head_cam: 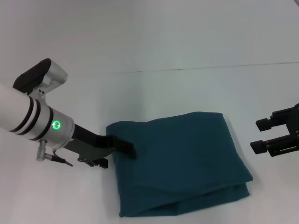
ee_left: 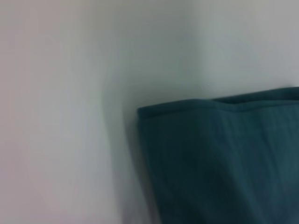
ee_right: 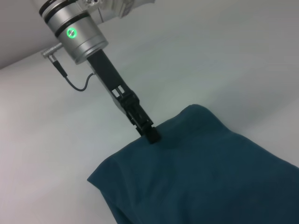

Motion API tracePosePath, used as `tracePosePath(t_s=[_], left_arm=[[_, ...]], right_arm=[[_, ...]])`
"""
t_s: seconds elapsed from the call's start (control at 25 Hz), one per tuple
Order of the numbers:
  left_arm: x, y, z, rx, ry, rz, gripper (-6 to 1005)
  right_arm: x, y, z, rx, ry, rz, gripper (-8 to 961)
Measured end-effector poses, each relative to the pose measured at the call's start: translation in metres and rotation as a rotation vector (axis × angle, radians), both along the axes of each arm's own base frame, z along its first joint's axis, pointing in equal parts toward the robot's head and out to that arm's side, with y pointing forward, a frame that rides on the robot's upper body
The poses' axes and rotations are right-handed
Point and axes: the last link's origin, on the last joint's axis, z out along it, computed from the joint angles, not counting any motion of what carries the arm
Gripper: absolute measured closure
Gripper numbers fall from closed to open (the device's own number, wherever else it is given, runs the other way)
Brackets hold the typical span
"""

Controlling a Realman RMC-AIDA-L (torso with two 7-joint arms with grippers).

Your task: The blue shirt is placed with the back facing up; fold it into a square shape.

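The blue shirt lies folded into a rough square on the white table, plain side up, with stacked layers showing along its near edge. My left gripper reaches in from the left and is open at the shirt's left edge, one black finger lying over the cloth. The right wrist view shows the left gripper at the shirt's edge. The left wrist view shows only a corner of the shirt. My right gripper is open and empty, just right of the shirt and apart from it.
The white table extends around the shirt on all sides. A faint seam runs across the far part of it. The left arm's silver wrist with its green light hangs over the table's left side.
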Motion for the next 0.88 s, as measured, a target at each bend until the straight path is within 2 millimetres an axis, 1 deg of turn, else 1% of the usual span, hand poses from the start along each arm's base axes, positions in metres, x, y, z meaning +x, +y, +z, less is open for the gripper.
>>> tracePosePath(t_s=[0.16, 0.64, 0.76, 0.88], left_arm=[[0.007, 0.0, -0.004, -0.017, -0.007, -0.015, 65], [0.018, -0.004, -0.015, -0.064, -0.039, -0.044, 69], [0.018, -0.005, -0.015, -0.065, -0.041, -0.045, 235], [0.017, -0.005, -0.015, -0.066, -0.041, -0.044, 370]], right_arm=[[0.001, 0.0, -0.001, -0.005, -0.011, -0.002, 203], [0.005, 0.008, -0.009, 0.015, -0.085, -0.013, 209], [0.006, 0.009, -0.011, 0.012, -0.099, -0.013, 210], [0.005, 0.008, -0.012, 0.007, -0.1, 0.003, 212]])
